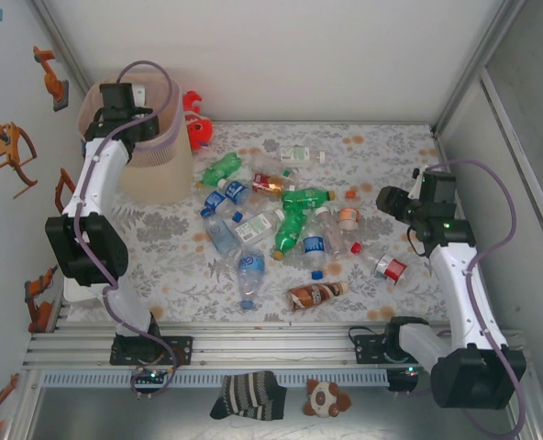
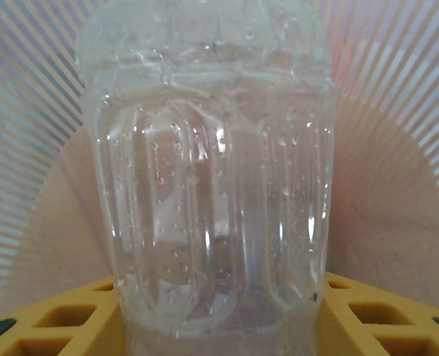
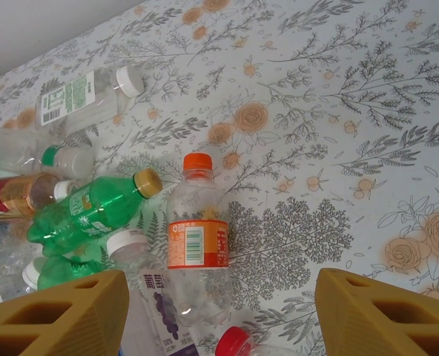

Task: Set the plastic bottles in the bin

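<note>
Clasping clear bottle (image 2: 212,185) by ribbed body, left claw (image 2: 219,319) poised, bin (image 2: 397,111) beneath; likely light, crushable, slippery. Right claw (image 3: 219,311) spread empty, orange-capped bottle (image 3: 197,245) ahead.

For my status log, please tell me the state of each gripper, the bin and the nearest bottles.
left gripper: shut on the clear bottle.
clear bottle: held over the bin, not yet dropped.
bin: upright, open at the top.
right gripper: open, empty, above the table.
orange-capped bottle: lying on the table, capped.
green bottle: lying on the table, capped.
</note>
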